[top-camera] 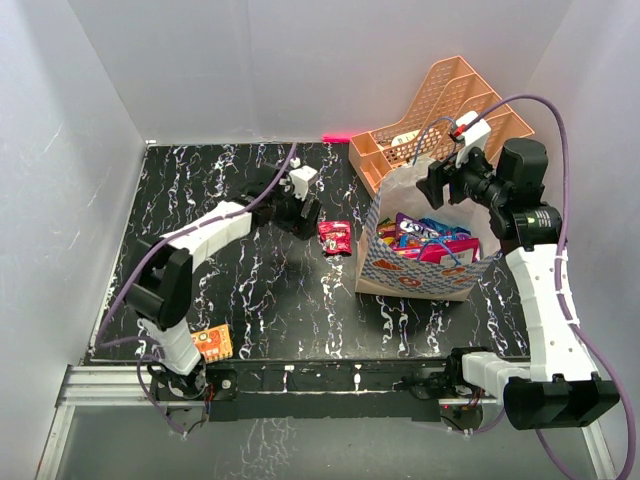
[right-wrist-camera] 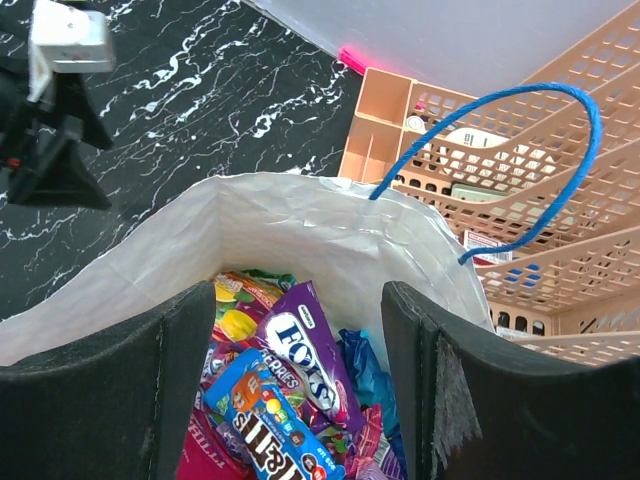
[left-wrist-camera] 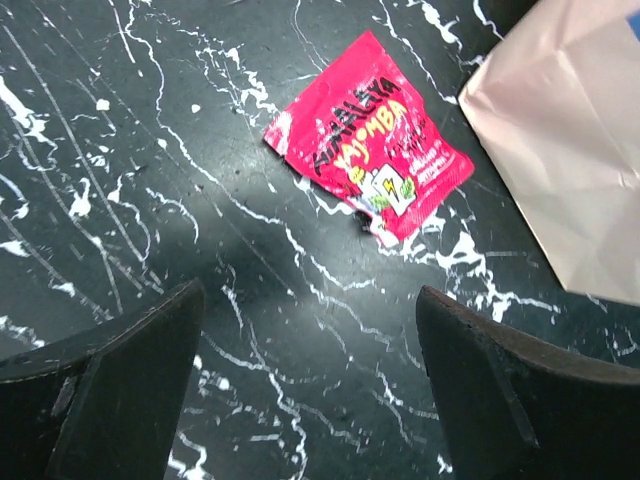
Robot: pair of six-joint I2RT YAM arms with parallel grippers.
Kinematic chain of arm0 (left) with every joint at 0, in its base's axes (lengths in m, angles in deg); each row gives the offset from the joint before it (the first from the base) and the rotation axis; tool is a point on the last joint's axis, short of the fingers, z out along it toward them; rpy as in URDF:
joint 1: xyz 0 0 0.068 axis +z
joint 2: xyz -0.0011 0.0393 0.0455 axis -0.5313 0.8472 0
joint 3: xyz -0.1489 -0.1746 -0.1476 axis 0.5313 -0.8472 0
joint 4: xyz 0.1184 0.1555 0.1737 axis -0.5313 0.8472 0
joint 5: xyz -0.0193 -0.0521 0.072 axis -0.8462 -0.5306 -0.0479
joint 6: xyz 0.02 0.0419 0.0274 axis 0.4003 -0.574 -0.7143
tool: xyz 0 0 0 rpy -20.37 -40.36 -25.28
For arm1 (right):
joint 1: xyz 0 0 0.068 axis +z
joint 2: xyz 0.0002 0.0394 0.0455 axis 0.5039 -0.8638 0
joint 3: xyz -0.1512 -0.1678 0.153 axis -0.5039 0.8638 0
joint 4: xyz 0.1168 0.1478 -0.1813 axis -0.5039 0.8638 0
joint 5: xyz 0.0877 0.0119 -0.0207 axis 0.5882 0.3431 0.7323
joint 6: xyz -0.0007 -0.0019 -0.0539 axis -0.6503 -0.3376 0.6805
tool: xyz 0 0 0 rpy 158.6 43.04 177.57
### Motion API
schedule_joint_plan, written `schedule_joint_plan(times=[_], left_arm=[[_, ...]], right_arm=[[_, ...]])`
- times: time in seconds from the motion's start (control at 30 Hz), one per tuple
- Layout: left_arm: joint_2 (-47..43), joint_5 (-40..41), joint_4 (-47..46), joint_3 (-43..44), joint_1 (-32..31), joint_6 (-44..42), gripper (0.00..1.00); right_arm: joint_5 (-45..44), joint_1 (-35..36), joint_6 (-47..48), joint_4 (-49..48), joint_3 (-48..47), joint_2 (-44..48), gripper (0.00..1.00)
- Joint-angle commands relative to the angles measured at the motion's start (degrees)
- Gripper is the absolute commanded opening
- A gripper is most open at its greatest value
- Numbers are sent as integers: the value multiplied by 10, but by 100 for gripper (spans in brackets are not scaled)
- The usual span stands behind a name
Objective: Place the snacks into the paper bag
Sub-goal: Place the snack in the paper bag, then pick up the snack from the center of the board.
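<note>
Snacks (right-wrist-camera: 290, 390) fill paper bag (top-camera: 410, 282) by peach organizer (top-camera: 440, 100), red packet (left-wrist-camera: 370, 160) outside; left fingers (left-wrist-camera: 120, 390), right fingers (right-wrist-camera: 100, 400) spread.

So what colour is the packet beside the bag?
The packet is bright pink-red with black and yellow lettering; best in left wrist view.

Two white-shelled arms, black at the joints.
Left arm (top-camera: 205, 232) and right arm (top-camera: 545, 290) both carry purple cables (top-camera: 540, 99); left tool (left-wrist-camera: 310, 340) and right tool (right-wrist-camera: 300, 340) show broad matte-black fingers (left-wrist-camera: 120, 390).

Open tabletop (top-camera: 260, 290) around the red packet (top-camera: 334, 237); paper bag (top-camera: 415, 278) close beside it, organizer (top-camera: 440, 100) behind.
</note>
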Motion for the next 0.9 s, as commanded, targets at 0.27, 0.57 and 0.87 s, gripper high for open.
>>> schedule_joint_plan(times=[0.27,0.57,0.87], left_arm=[[134,-23,-17,96,-21,146,78],[174,-60,-24,99,-34,191,58],[176,-64,-37,73,-43,217,44]], right_arm=[[41,-1,-9,-40,3,22,71],[57,-1,-14,-37,2,17,71],[61,-1,-16,-41,15,19,71]])
